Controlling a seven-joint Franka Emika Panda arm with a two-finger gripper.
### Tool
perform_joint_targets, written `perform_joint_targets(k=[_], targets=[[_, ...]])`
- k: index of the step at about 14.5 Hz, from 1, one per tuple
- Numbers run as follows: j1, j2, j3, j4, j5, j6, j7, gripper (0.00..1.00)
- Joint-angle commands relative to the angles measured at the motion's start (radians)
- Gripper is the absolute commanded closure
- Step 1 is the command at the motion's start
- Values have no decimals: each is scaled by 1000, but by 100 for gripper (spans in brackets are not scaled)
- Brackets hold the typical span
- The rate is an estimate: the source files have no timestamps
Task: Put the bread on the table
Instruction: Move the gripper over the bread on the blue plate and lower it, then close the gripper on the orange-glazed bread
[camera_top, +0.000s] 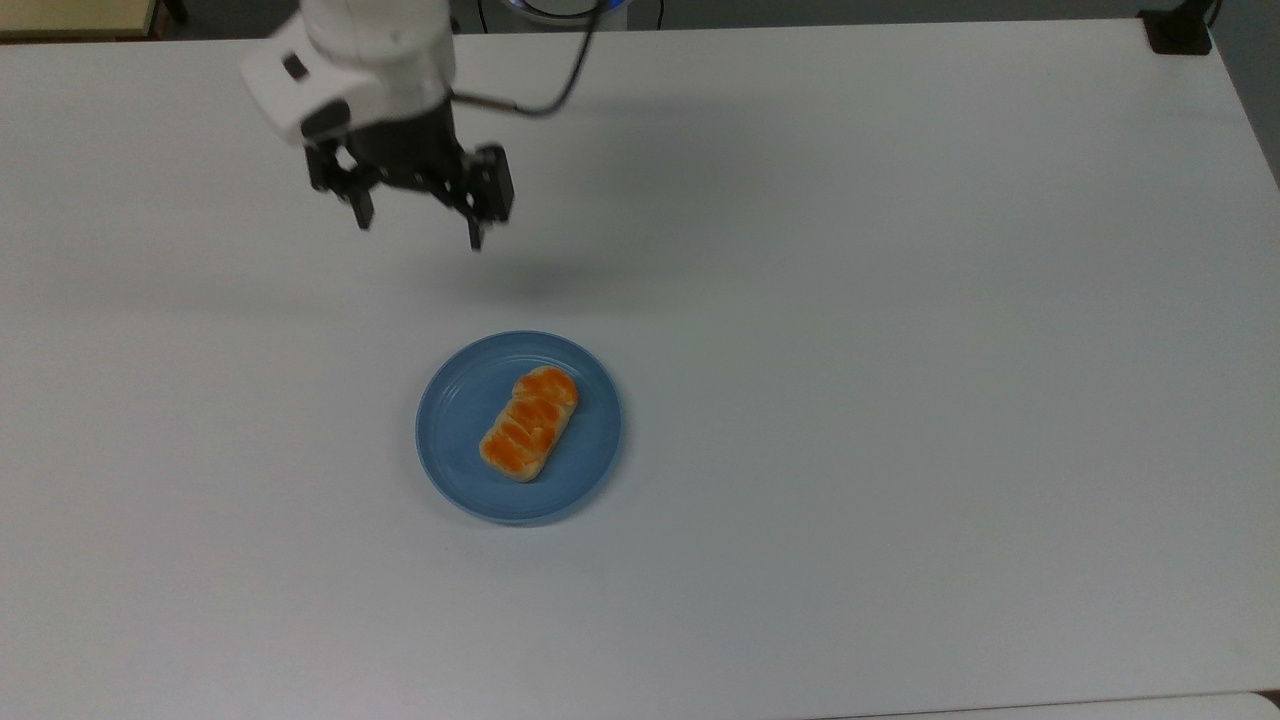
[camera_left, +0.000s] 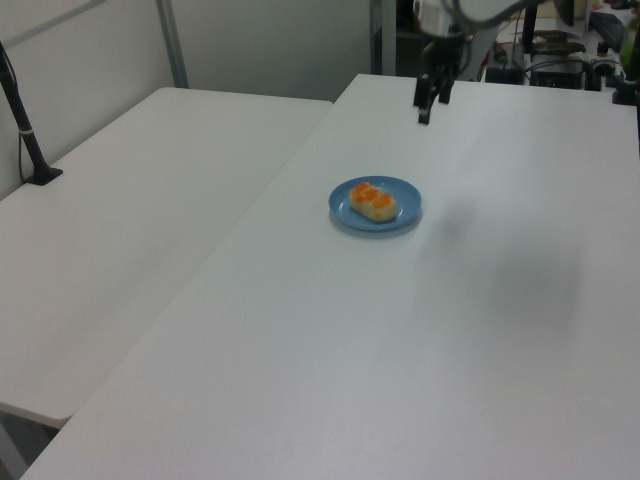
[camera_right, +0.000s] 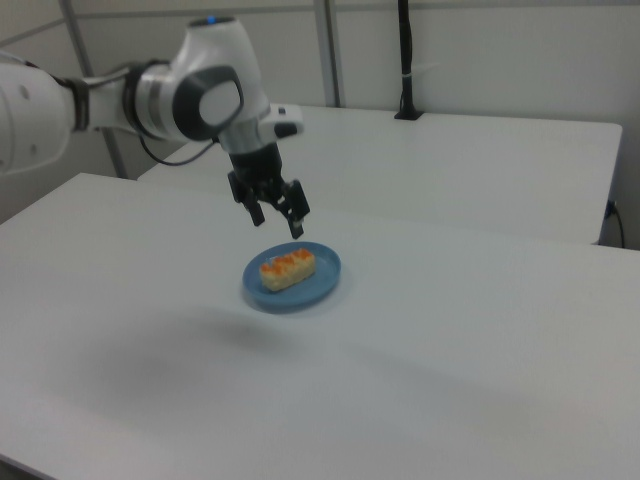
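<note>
My claw (camera_top: 418, 232) hangs in the upper left of the top view, its two fingers spread wide apart with nothing between them, well above the table (camera_top: 900, 300). In the right view my claw (camera_right: 276, 222) sits left of centre, just above and behind the plate (camera_right: 325, 275), clear of it, with my white arm (camera_right: 190, 95) reaching in from the right view's upper left. In the left view my claw (camera_left: 430, 105) shows near the top, right of centre, pointing down over the far part of the table (camera_left: 500, 330).

The bread (camera_top: 529, 423) lies on the blue plate (camera_top: 455, 400), a little left of centre in the top view, its long axis running diagonally from lower left to upper right. Its orange top faces up. In the left view the bread (camera_left: 373, 201) rests on the plate (camera_left: 405, 190) just above the frame's middle; in the right view the bread (camera_right: 287, 269) lies across the plate's centre.

A dark shadow (camera_top: 550, 280) falls on the table between my claw and the plate in the top view.
</note>
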Motion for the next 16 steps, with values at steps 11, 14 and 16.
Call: perform_joint_targets(k=[11, 14, 16], targets=[[23, 286, 91, 22, -72, 354, 543, 0], [9, 305, 113, 24, -120, 382, 580, 17], [9, 305, 114, 24, -112, 382, 582, 57]])
